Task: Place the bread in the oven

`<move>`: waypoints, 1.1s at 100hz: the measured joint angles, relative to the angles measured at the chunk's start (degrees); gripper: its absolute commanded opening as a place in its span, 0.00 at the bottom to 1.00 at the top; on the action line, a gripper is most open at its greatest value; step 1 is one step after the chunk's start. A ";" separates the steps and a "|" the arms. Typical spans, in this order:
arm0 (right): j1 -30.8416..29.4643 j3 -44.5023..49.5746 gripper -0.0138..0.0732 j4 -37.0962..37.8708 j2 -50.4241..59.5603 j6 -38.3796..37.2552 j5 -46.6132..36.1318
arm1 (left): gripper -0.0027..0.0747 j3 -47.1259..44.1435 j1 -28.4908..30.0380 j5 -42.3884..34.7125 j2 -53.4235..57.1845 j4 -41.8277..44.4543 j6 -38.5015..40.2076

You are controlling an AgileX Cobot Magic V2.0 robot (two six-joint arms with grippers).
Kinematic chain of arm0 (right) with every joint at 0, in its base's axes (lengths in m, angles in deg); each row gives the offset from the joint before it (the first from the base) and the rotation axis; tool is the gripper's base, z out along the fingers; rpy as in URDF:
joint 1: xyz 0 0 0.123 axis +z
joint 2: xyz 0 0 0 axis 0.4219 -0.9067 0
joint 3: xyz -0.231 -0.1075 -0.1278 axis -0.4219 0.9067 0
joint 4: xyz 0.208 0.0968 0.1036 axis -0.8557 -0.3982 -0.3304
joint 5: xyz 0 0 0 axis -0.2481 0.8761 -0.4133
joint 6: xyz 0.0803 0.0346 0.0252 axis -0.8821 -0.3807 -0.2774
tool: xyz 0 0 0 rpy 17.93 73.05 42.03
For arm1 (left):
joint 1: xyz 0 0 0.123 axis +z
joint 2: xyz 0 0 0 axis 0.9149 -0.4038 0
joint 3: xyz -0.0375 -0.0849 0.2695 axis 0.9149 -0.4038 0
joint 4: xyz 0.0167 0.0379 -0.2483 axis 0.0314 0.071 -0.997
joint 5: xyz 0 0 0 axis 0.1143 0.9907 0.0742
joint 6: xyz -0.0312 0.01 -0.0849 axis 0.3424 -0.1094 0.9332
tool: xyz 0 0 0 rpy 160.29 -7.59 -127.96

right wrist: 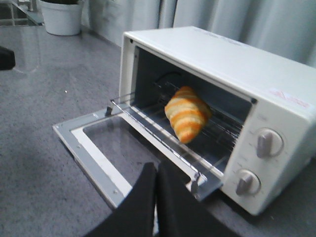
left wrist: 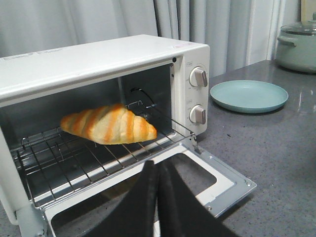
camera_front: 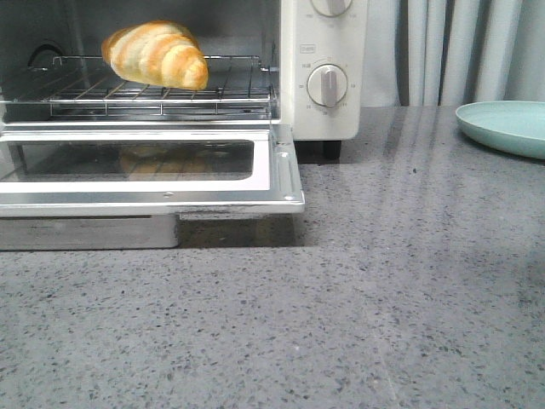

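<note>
The bread (camera_front: 157, 54), a golden-orange striped croissant roll, lies on the wire rack (camera_front: 85, 94) inside the cream-white oven (camera_front: 328, 68). The oven's glass door (camera_front: 145, 166) hangs open, flat over the counter. The bread also shows in the left wrist view (left wrist: 108, 124) and the right wrist view (right wrist: 186, 113). My left gripper (left wrist: 158, 165) is shut and empty, held above the open door in front of the bread. My right gripper (right wrist: 156, 168) is shut and empty, above the door's outer part, apart from the bread. Neither gripper shows in the front view.
A pale teal plate (camera_front: 507, 126) lies on the grey speckled counter right of the oven, also in the left wrist view (left wrist: 248, 96). A lidded pot (left wrist: 297, 47) stands behind it. A white pot (right wrist: 60, 16) stands far off. Curtains hang behind.
</note>
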 measured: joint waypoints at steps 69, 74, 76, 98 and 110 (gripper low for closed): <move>-5.62 4.59 0.11 6.03 17.43 0.00 4.81 | 0.01 -0.52 0.00 0.11 0.00 0.10 0.00; -5.62 4.59 0.11 6.03 17.43 0.00 4.81 | 0.01 -0.52 0.00 0.11 0.00 0.10 0.00; -5.62 4.59 0.11 6.03 17.43 0.00 4.81 | 0.01 -0.52 0.00 0.11 0.00 0.10 0.00; -5.62 4.59 0.11 6.03 17.43 0.00 4.81 | 0.01 -0.52 0.00 0.11 0.00 0.10 0.00; -5.62 4.59 0.11 6.03 17.43 0.00 4.81 | 0.01 -0.52 0.00 0.11 0.00 0.10 0.00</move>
